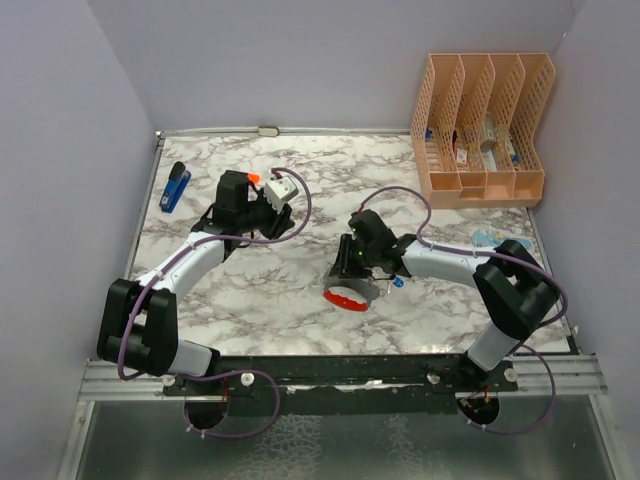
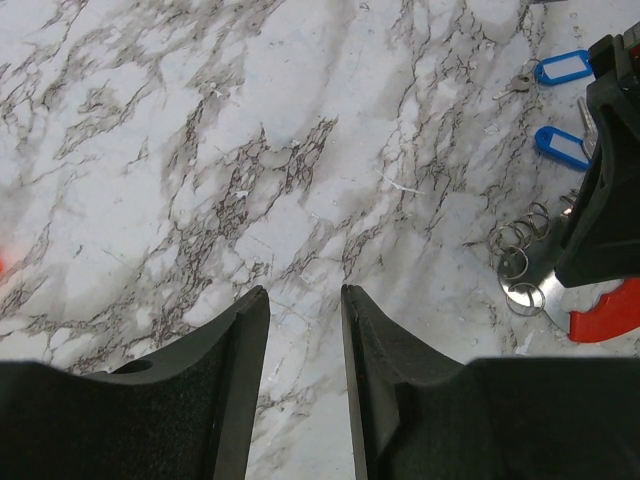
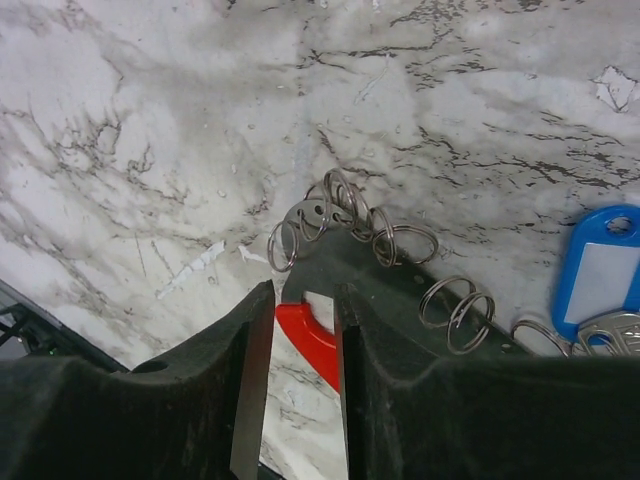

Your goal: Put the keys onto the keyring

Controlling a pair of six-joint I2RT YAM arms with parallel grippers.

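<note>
The keyring [image 3: 312, 338], a grey flat band joined to a red curved loop, lies on the marble with several small wire rings [image 3: 345, 215] strung along its grey end. My right gripper [image 3: 305, 295] is part open over it, the red loop showing between the fingertips. From above, the keyring [image 1: 348, 298] shows just below the right gripper [image 1: 358, 285]. Blue-headed keys [image 2: 562, 68] lie loose on the marble beyond it, and one key [image 3: 600, 275] sits at the right. My left gripper [image 2: 305, 295] hovers open over bare marble, left of the keyring [image 2: 605, 312].
An orange file organiser [image 1: 485, 130] stands at the back right. A dark-blue stapler-like thing [image 1: 175, 187] lies at the far left. A pale-blue flat item [image 1: 487, 237] rests near the right arm's elbow. The table's front rail [image 1: 330, 370] runs below both arms.
</note>
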